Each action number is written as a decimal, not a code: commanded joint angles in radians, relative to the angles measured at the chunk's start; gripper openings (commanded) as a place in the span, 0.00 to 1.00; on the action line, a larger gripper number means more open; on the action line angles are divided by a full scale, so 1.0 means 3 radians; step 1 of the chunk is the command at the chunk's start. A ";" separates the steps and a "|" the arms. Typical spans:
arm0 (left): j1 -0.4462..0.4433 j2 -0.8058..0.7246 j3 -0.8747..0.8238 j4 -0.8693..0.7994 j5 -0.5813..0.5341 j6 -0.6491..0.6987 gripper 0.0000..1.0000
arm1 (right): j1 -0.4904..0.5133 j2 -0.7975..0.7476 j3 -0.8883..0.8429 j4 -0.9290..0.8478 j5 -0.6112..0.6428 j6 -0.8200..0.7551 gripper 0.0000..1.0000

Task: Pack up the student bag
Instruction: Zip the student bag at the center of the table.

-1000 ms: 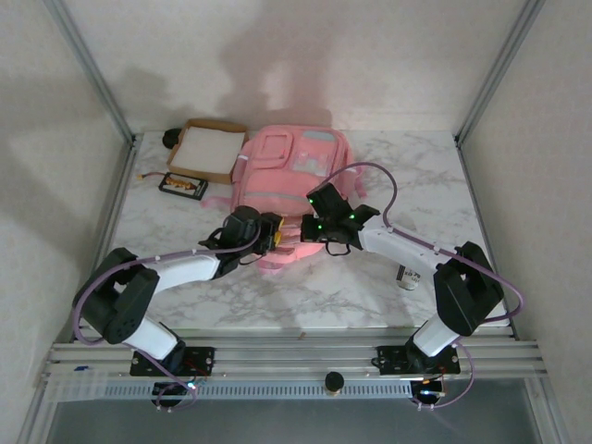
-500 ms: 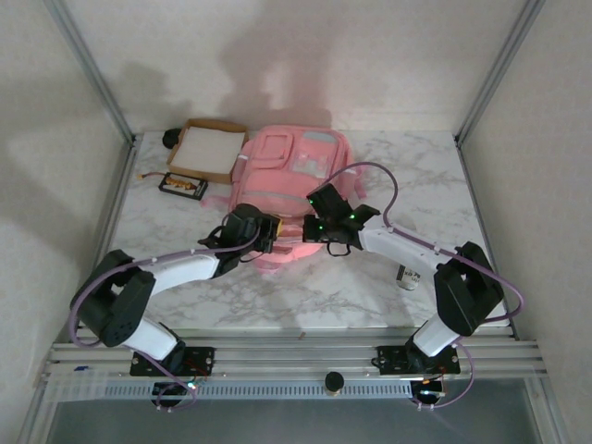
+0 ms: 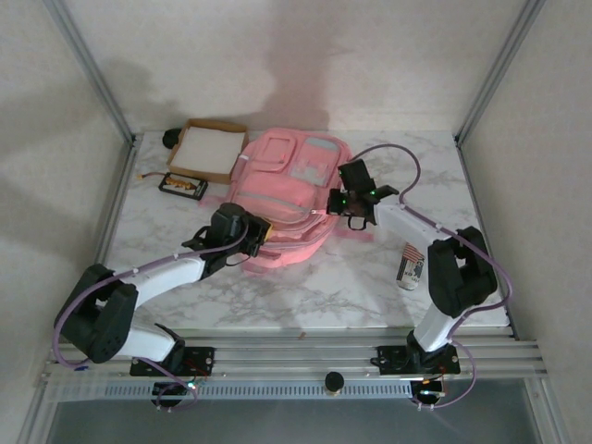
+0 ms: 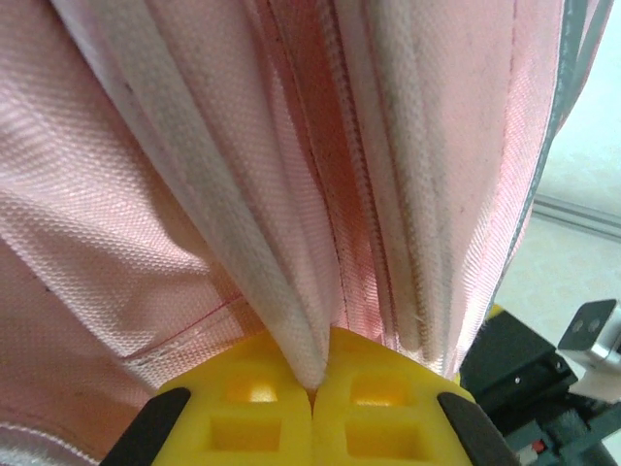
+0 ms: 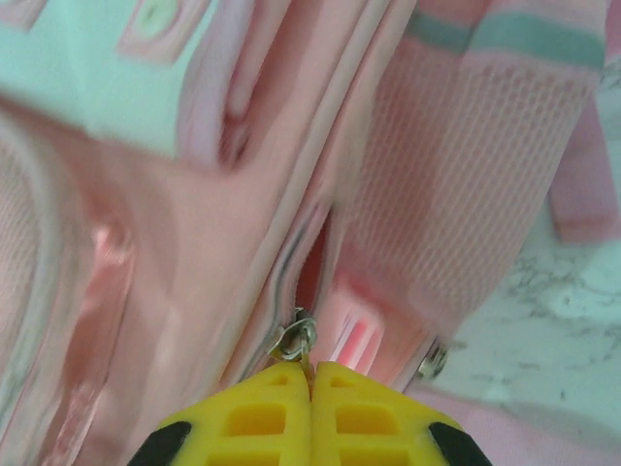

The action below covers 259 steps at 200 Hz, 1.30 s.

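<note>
Fingers (image 4: 254, 400) of the left gripper (image 4: 312, 386) are pressed together on a white piped seam (image 4: 238, 243) of the student bag (image 3: 285, 190), at the bag's 7 o'clock end. The right gripper (image 5: 310, 374) is likewise closed, pinching a metal zipper pull (image 5: 299, 338) on the bag's 3 o'clock edge. Seen from above, the bag lies flat on the marble table (image 3: 324, 287), mid-table toward 12 o'clock, pockets up. Its long axis runs from 1 o'clock to 7 o'clock. Which end is its top, I cannot tell. A cardboard tray (image 3: 211, 151) sits at its 10 o'clock, a small can (image 3: 410, 268) at 4 o'clock.
</note>
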 commanded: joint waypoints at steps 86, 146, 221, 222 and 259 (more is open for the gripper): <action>0.0168 -0.0034 0.0233 -0.0488 -0.0123 0.0505 0.00 | -0.0437 -0.0186 -0.0048 0.0011 0.0304 -0.0454 0.00; -0.0021 0.0072 0.0342 -0.0388 -0.0149 0.0426 0.00 | -0.0431 0.0016 0.0248 0.0060 0.0282 -0.0561 0.00; 0.0212 -0.0368 0.0248 -0.0630 -0.0024 0.0984 0.56 | -0.0037 -0.0474 -0.0056 -0.0347 -0.0709 -0.1192 0.42; 0.0223 -0.0379 0.0250 -0.0653 -0.0034 0.1004 0.56 | -0.0028 -0.0472 -0.0059 -0.0347 -0.0716 -0.1196 0.43; 0.0661 -0.0695 0.0272 -0.1067 -0.0166 0.1553 0.60 | 0.0026 -0.0377 -0.0020 -0.0442 -0.0880 -0.1389 0.45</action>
